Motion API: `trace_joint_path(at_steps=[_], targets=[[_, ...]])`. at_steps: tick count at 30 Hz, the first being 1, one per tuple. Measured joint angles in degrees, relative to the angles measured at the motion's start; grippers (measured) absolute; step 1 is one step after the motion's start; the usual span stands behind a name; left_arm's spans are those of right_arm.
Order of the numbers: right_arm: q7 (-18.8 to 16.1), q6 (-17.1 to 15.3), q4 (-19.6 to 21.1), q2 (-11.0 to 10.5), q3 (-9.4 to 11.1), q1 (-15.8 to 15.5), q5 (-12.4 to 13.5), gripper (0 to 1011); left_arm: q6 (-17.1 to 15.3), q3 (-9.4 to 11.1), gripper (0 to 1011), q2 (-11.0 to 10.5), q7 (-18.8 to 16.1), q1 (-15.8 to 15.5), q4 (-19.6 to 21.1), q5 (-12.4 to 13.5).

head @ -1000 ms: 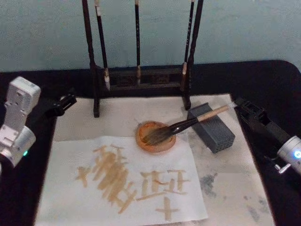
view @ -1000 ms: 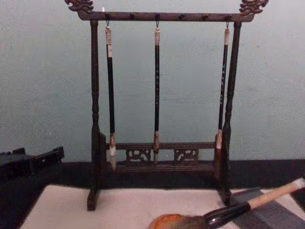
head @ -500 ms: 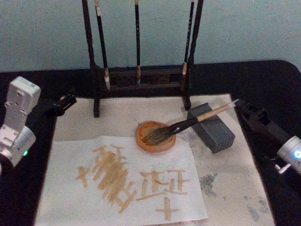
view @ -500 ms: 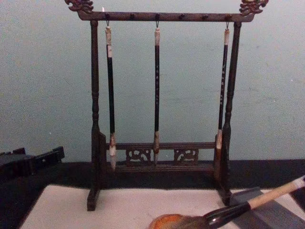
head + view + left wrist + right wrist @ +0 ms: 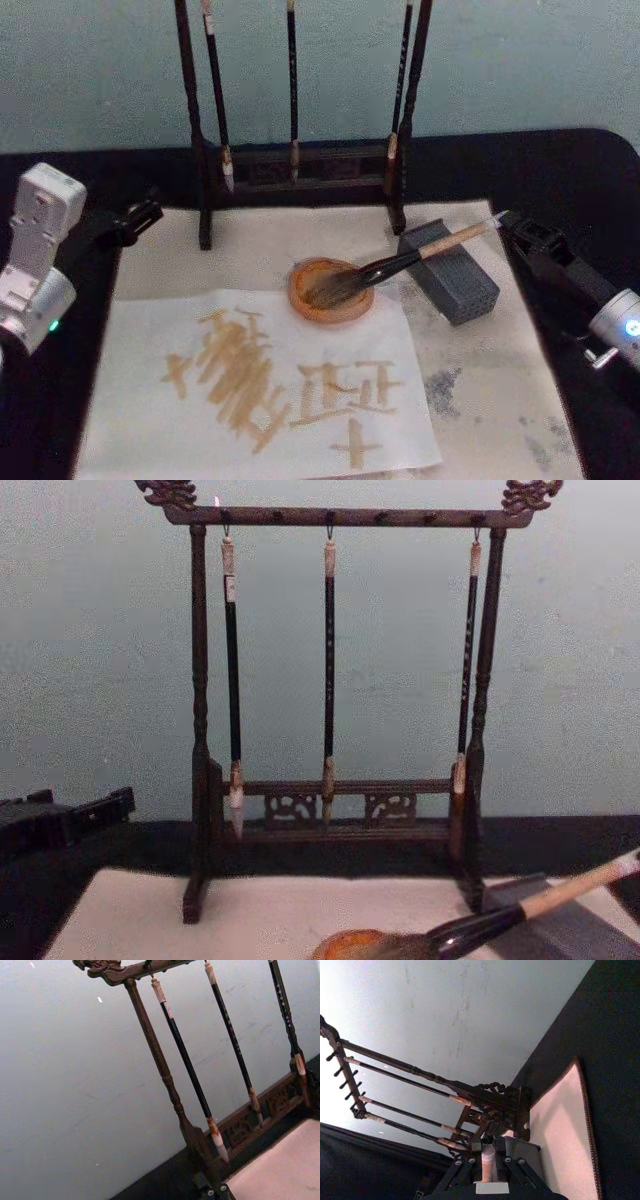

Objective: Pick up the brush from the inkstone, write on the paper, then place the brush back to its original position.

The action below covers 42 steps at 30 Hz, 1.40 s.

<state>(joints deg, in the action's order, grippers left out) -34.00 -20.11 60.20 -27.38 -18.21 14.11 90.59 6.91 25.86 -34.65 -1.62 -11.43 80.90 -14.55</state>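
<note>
By the grey block, right gripper's jaws, shut, grip the brush handle; left gripper parked leftward.

Pale arms, black tips.
Boxy white left arm, green light, black left gripper; silver right arm, blue light, black right gripper.

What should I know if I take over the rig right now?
Left gripper: parked left of the paper.
Right gripper: closed around the end of the brush, clamping it.
Brush: bristles in the orange dish, handle propped on the grey block.
Paper: carries tan strokes.
Done: brush just gripped, still on the dish.
Left: lifting the brush, writing, then putting it back.
</note>
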Motion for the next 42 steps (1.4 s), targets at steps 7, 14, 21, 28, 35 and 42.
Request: trace_joint_path(at_steps=[7,14,21,28,35,42], targets=[[-0.14,0.71,0.28,-0.49,-0.75,0.04,-0.05,158,0.00,0.00,1002,0.00,0.00,0.00,0.00,0.00],[0.33,3.22,4.28,-2.58,-2.59,-0.46,-1.88,158,0.00,0.00,1002,0.00,0.00,0.00,0.00,0.00],[1.75,5.36,10.64,-4.89,-4.08,-1.84,-3.51,158,0.00,0.00,1002,0.00,0.00,0.00,0.00,0.00],[3.45,6.80,15.97,-6.97,-5.17,-2.61,-4.35,158,0.00,0.00,1002,0.00,0.00,0.00,0.00,0.00],[4.78,9.21,21.56,-9.42,-5.32,-3.53,-5.02,158,0.00,0.00,1002,0.00,0.00,0.00,0.00,0.00],[5.46,11.00,25.21,-11.48,-5.29,-4.32,-5.52,158,0.00,0.00,1002,0.00,0.00,0.00,0.00,0.00]])
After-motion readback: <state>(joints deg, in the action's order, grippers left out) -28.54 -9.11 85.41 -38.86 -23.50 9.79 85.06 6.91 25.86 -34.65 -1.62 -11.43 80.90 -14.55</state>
